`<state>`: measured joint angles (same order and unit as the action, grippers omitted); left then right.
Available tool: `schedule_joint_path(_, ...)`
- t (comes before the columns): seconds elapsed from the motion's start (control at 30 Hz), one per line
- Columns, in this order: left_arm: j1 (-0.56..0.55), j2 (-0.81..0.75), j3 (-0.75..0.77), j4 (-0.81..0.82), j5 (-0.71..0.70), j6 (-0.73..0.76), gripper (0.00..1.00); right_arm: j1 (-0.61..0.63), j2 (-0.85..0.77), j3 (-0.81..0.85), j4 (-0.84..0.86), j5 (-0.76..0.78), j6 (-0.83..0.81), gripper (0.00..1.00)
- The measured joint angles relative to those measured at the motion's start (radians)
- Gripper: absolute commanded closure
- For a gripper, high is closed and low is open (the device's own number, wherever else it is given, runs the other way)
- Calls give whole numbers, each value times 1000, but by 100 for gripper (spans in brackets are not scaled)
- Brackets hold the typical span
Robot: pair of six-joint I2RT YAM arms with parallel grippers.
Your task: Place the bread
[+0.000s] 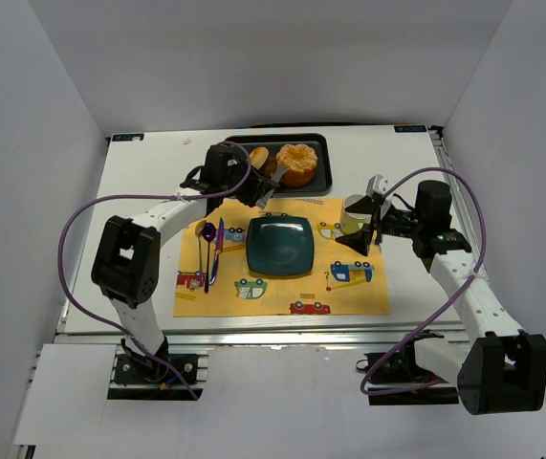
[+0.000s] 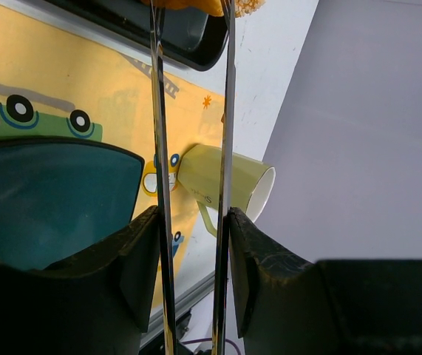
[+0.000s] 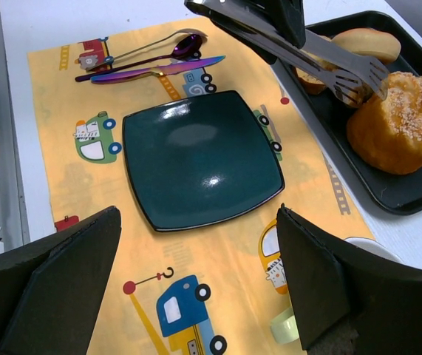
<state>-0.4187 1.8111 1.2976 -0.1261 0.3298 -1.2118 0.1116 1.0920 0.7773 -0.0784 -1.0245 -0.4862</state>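
Note:
The bread [image 1: 297,163], a big orange-golden bun, sits in the black tray [image 1: 328,174] at the back, and also shows in the right wrist view [image 3: 399,122]. My left gripper [image 1: 253,189] is shut on metal tongs [image 2: 227,111]. The tong tips [image 3: 369,74] reach the bread's near-left side; I cannot tell whether they touch it. The teal plate [image 1: 279,245] lies empty on the yellow mat [image 1: 349,292]. My right gripper [image 3: 196,281] is open and empty, well above the mat right of the plate.
A smaller pale bun [image 3: 362,41] and a dark piece [image 3: 310,78] lie in the tray left of the bread. A light green mug [image 2: 225,181] stands upright by the right gripper. Purple cutlery [image 1: 212,251] lies left of the plate.

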Motion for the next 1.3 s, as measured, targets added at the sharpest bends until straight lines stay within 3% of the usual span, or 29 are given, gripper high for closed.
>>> schedule_joint_path(1.3, 0, -27, -15, 13, 27, -33, 50, 0, 0, -8, 0, 0, -1, 10)
